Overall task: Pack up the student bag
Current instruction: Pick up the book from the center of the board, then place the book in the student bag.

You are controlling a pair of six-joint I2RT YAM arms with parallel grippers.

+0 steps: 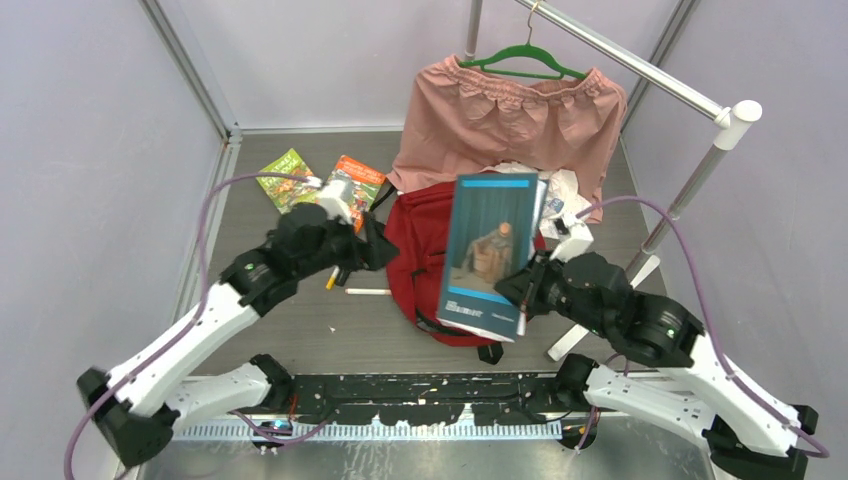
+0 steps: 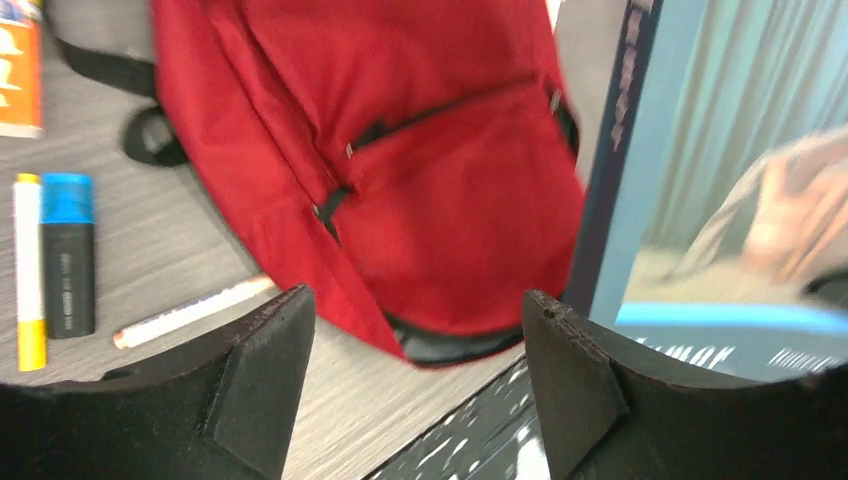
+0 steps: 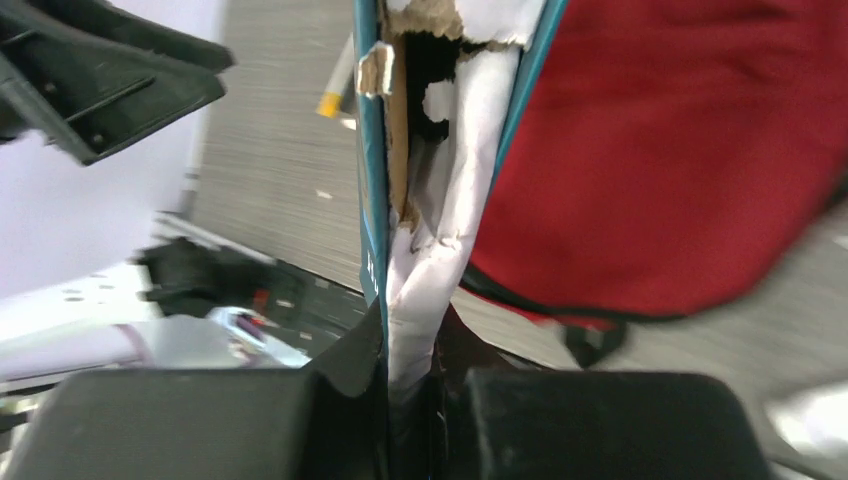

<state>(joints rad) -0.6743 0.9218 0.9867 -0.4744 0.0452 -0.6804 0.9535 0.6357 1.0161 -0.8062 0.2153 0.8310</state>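
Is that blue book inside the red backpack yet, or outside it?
Out. The right claw grips the blue book by its edge, holding it up in the air, outside the red backpack.

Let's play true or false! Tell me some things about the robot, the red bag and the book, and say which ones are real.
1. The right gripper has its jaws shut on the blue book. True.
2. The left gripper is gripping a pen. False: its jaws are open and empty.
3. The blue book is already inside the student bag. False: it is held up in the air, outside the bag.
4. A pink garment hangs on a green hanger behind the bag. True.
5. The blue highlighter lies on top of the bag. False: it lies on the table, beside the bag.
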